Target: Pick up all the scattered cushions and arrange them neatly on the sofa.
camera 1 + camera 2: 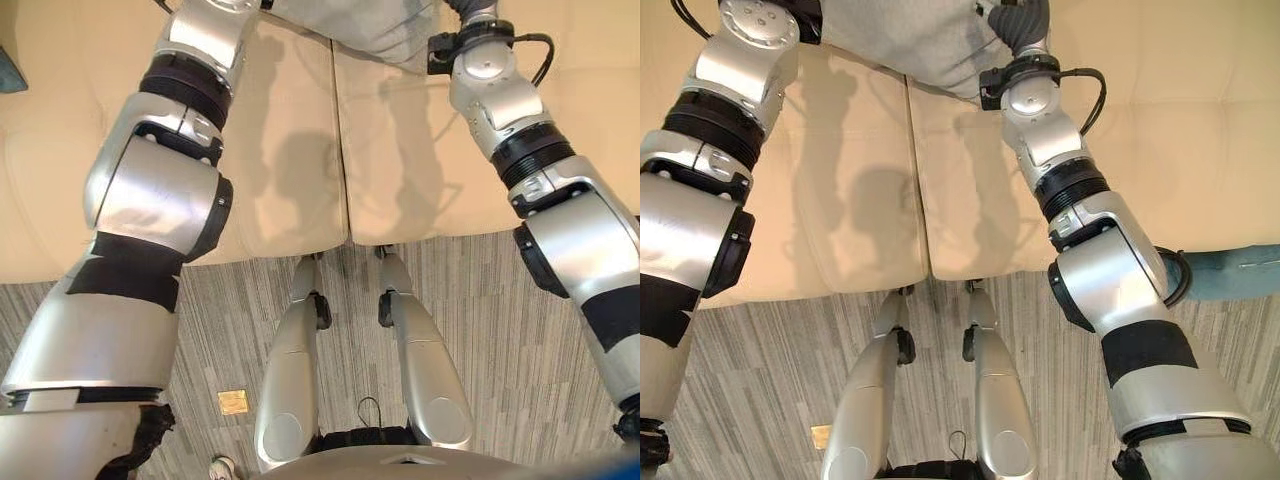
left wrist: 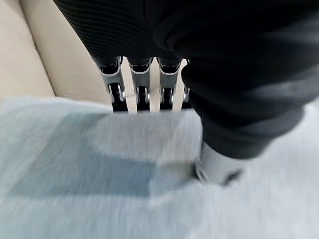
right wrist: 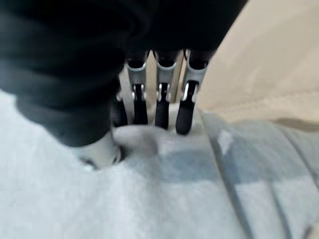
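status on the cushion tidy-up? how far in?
In hand: both hands are closing on one light grey cushion over the cream sofa, left hand and right hand closing on its edge with fingers and thumb. Done: no cushion seen placed on the seats yet. Left: setting this one down; a blue-green object, possibly another cushion, lies beside the sofa.

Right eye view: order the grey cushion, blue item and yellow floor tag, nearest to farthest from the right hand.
1. Grey cushion, top, being gripped by the right hand.
2. Blue item, right edge, below the sofa seat.
3. Yellow tag, on the carpet, lower left.
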Controlling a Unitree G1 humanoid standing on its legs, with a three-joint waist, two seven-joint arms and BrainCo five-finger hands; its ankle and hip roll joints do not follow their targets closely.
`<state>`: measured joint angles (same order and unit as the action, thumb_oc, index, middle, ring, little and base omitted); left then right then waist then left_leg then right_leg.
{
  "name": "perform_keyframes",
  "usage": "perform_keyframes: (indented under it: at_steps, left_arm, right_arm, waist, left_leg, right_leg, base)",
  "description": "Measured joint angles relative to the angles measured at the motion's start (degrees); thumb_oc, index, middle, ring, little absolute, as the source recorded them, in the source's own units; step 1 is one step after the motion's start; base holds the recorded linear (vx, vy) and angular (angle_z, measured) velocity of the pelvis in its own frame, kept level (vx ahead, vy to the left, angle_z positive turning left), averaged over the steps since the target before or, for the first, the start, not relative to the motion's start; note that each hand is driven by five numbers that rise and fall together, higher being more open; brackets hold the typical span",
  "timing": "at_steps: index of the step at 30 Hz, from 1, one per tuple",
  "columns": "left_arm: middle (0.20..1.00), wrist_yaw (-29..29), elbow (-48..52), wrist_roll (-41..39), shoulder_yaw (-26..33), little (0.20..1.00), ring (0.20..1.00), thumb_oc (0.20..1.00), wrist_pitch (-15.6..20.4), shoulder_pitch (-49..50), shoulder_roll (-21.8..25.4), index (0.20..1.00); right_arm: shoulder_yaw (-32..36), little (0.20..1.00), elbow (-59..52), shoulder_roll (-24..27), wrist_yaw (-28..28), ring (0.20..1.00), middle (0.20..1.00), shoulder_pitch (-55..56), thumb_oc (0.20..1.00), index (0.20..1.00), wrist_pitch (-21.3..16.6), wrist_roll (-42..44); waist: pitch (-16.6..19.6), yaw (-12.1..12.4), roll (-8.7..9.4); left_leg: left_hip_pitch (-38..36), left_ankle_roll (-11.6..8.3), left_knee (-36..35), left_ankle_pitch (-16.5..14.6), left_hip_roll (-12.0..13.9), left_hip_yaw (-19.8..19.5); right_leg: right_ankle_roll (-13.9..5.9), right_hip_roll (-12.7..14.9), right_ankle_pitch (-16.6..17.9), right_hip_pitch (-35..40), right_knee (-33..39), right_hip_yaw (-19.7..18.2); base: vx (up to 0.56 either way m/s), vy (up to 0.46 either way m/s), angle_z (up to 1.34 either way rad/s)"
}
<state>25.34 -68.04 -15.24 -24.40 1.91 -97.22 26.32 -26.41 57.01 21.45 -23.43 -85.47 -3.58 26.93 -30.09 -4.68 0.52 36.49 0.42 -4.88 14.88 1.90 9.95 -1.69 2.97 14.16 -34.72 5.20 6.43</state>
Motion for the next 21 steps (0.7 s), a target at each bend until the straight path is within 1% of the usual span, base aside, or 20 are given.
perform_keyframes:
  at_steps: [4, 9, 13, 16, 21]
  left_arm:
    - [0.200, -0.11, 0.15, -2.33, 0.07, 0.200, 0.200, 0.200, 0.83, 1.50, -0.02, 0.200]
    - [0.200, -0.41, 1.72, -4.51, 0.19, 0.200, 0.200, 0.200, 0.83, 2.77, -0.57, 0.200]
    - [0.200, -0.14, 6.38, -6.62, 0.26, 0.200, 0.200, 0.200, 0.82, 4.90, -1.79, 0.200]
    - [0.200, 0.12, 9.22, -6.61, 1.60, 0.200, 0.200, 0.200, 0.97, 6.00, -2.49, 0.200]
    - [0.200, 0.57, 9.08, -6.62, 2.00, 0.200, 0.200, 0.200, 0.97, 6.39, -2.19, 0.200]
  right_arm:
    - [1.37, 0.200, -0.47, 0.59, -0.43, 0.200, 0.200, 0.13, 0.200, 0.200, -0.28, 0.01]
    - [2.25, 0.200, -1.10, 1.32, -1.07, 0.200, 0.200, 0.97, 0.200, 0.200, -0.30, 0.09]
    - [3.24, 0.200, -1.05, 2.27, -2.09, 0.200, 0.200, 2.34, 0.200, 0.200, -0.32, 0.96]
    - [1.06, 0.200, -1.06, 4.28, -2.66, 0.200, 0.200, 2.27, 0.200, 0.200, -0.33, 0.85]
    - [-2.11, 0.200, -1.06, 4.76, -3.45, 0.200, 0.200, 1.60, 0.200, 0.200, -0.37, -0.64]
  waist:
    - [0.03, 0.75, -0.06]
    - [0.02, 0.89, -0.07]
    - [0.01, 0.87, -0.07]
    - [0.01, 0.79, -0.07]
    - [-0.01, 0.55, -0.03]
  left_leg:
    - [-0.14, 0.07, 0.00, 0.05, 0.02, 0.01]
    - [-0.41, 0.14, 0.01, 0.34, -0.05, -0.37]
    - [-1.06, 0.17, -0.05, 0.44, -0.07, -0.80]
    - [-1.69, 0.17, -0.13, 0.43, 0.03, -0.97]
    - [-1.68, 0.16, -0.13, 0.44, 0.27, -1.12]
  right_leg:
    - [0.00, -0.03, 0.00, 0.08, -0.01, 0.02]
    - [0.02, 0.05, 0.02, 0.57, -0.01, 0.18]
    - [0.03, 0.06, 0.02, 1.35, 0.00, 0.48]
    - [0.02, -0.06, 0.02, 2.02, 0.00, 0.52]
    - [0.03, -0.33, 0.02, 2.03, 0.00, 0.69]
  base:
    - [0.00, 0.000, 0.00]
    - [0.00, -0.011, 0.03]
    - [0.01, -0.020, 0.03]
    - [0.01, -0.038, -0.01]
    - [0.01, -0.041, -0.01]
